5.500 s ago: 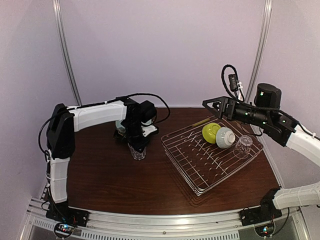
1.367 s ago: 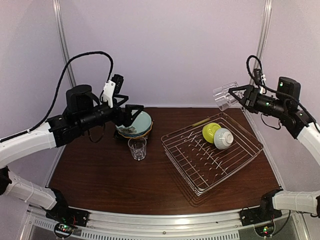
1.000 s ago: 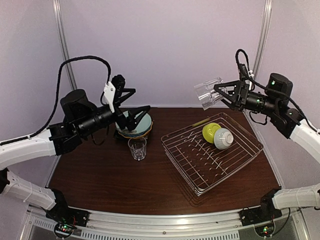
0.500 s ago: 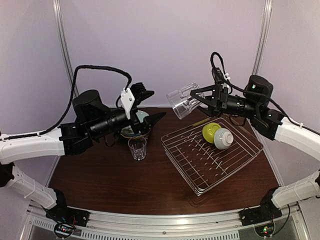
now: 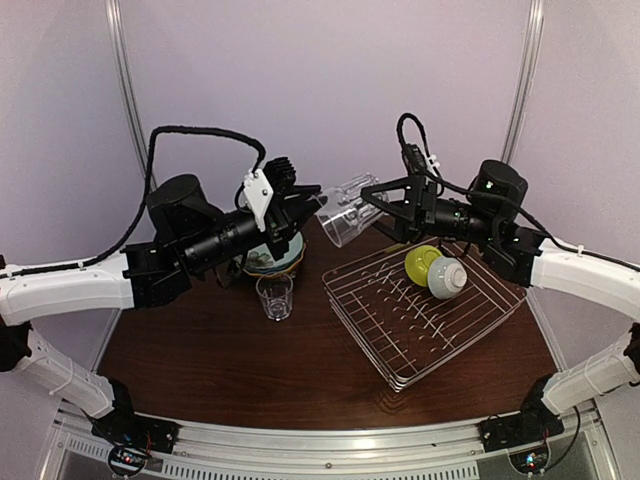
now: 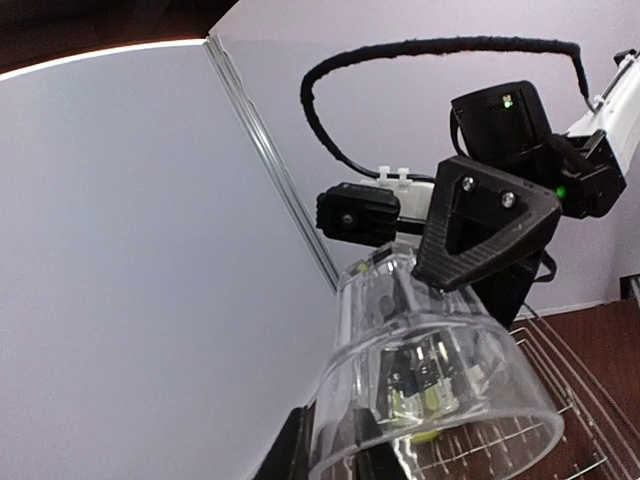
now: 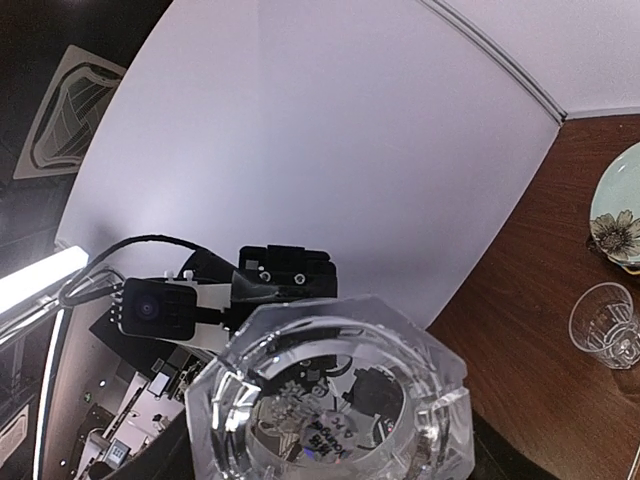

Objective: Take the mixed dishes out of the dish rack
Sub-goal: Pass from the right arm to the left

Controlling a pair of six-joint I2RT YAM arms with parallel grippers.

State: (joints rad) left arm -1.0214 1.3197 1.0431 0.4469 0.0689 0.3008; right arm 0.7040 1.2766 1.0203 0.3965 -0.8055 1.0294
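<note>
A clear glass (image 5: 345, 218) hangs on its side in the air between both arms, above the table's back. My right gripper (image 5: 374, 208) is shut across its body near the base. My left gripper (image 5: 312, 200) is shut on its rim, one finger (image 6: 292, 452) outside the wall and the other inside. In the right wrist view the glass's thick base (image 7: 335, 400) fills the lower frame. The dish rack (image 5: 430, 335) sits at right, holding a yellow-green bowl (image 5: 422, 262) and a white bowl (image 5: 449, 276). A second clear glass (image 5: 274, 296) stands upright on the table.
A stack of plates (image 5: 270, 262) with a pale teal one on top lies behind the standing glass, partly hidden by my left arm. In the right wrist view, that glass (image 7: 608, 325) and the top plate (image 7: 618, 205) lie far below. Metal frame posts (image 5: 132, 100) rise at the back corners.
The right arm carried the glass left toward the left arm. The left gripper, open half a second ago, has come up and shut on the glass's rim.
</note>
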